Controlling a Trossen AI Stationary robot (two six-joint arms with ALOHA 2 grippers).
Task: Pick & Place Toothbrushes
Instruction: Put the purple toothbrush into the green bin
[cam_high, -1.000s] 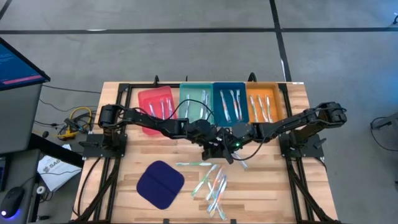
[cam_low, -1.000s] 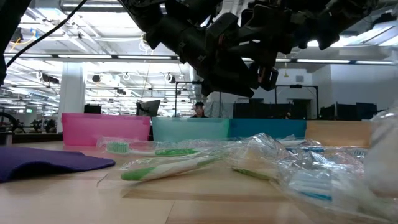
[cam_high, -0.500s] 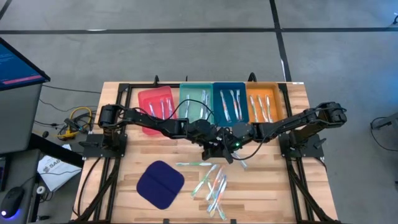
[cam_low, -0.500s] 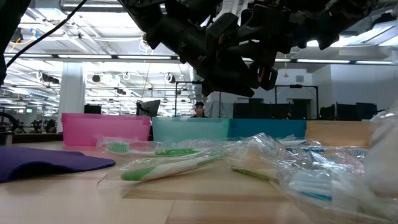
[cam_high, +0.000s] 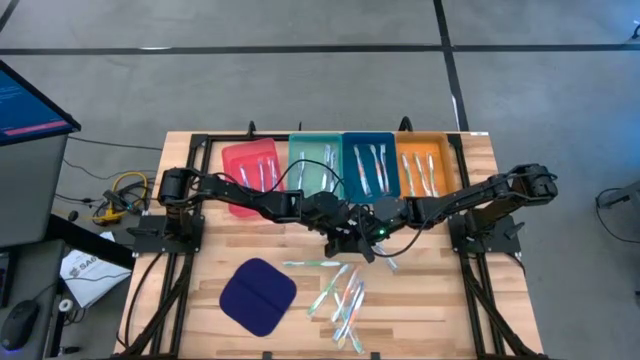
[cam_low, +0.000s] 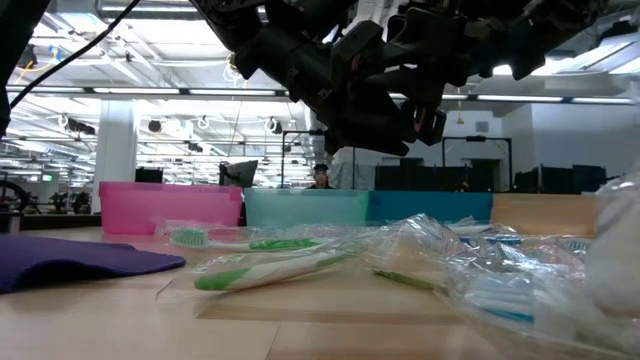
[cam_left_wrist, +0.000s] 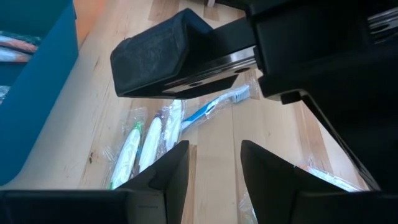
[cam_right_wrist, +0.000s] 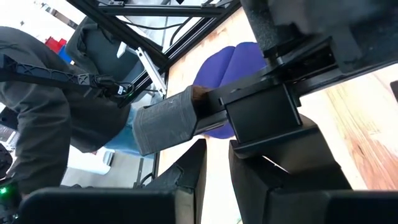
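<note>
We see the left gripper (cam_high: 345, 232) over the middle of the wooden worktop (cam_high: 470, 330), its fingers (cam_left_wrist: 163, 180) set a narrow gap apart with nothing between them. Well off to its left and nearer the front edge lies the dark blue cloth pad (cam_high: 258, 297). Just below and in front of this gripper lies the loose heap of wrapped toothbrushes (cam_high: 343, 297), scattered on the bare wood; a blue one (cam_left_wrist: 214, 106) and green ones (cam_left_wrist: 126, 155) show past its fingers. Behind both grippers stand the trays in a row: red tray (cam_high: 232, 162), teal tray (cam_high: 297, 148), blue tray (cam_high: 348, 145) and orange tray (cam_high: 403, 148), each already holding a few toothbrushes. The right gripper (cam_high: 372, 232) hangs just beside the left one, almost meeting it, its fingers (cam_right_wrist: 260, 186) close together with only a slim gap, and we see nothing held there. From the low view both grippers hang above the heap, clear of the wrappers.
</note>
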